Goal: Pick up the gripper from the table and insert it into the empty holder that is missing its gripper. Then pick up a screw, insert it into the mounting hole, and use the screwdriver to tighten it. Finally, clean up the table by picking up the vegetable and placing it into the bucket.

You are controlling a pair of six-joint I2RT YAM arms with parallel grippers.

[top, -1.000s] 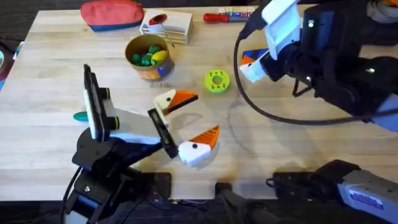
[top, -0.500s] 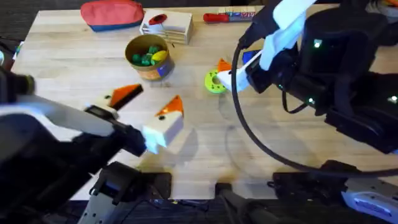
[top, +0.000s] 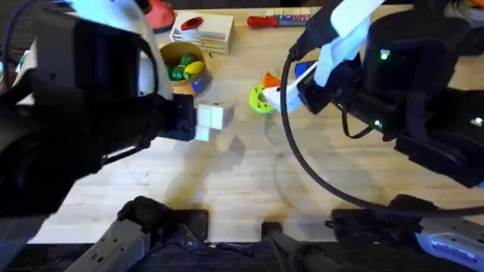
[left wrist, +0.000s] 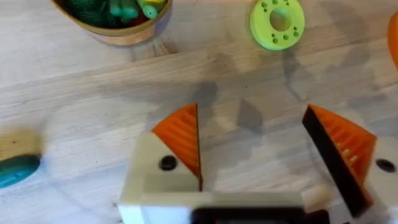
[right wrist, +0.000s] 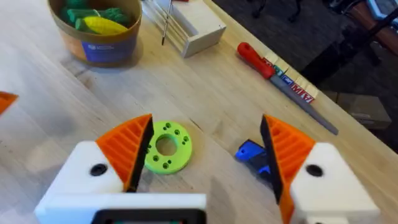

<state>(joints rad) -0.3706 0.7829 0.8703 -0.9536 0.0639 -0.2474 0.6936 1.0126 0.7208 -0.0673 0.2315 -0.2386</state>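
Left arm: swung up and away from the near-left table edge over the last second, rising until it showed large, dark and blurred across the left of the overhead view; its gripper (top: 214, 119) travelled from the table's middle toward 11 o'clock and hung just at 4 o'clock of the bucket (top: 181, 64). Right gripper (top: 281, 92): moved in from 2 o'clock to the green disc (top: 261, 99) half a second back and held there since. Meaning for the task, as a judgement: no part was in either grasp, so the first step looked not yet started, and both arms seemed to be repositioning or searching. Left fingers (left wrist: 180, 134): spread wide, nothing between them, bare wood beneath. Right fingers (right wrist: 127, 146): spread wide, straddling the green disc, with a blue object (right wrist: 252, 152), probably the screwdriver, lying by the far pad. Vegetable (left wrist: 18, 169): teal piece lying on the wood, well outside the left fingers, on the side away from the disc. Bucket: upright, green and yellow toys inside, beyond the left fingers. Red-handled file (top: 276, 20): at the far edge, 12 o'clock. Loose orange fingertip and bare white holder: not identifiable; cannot tell their place.
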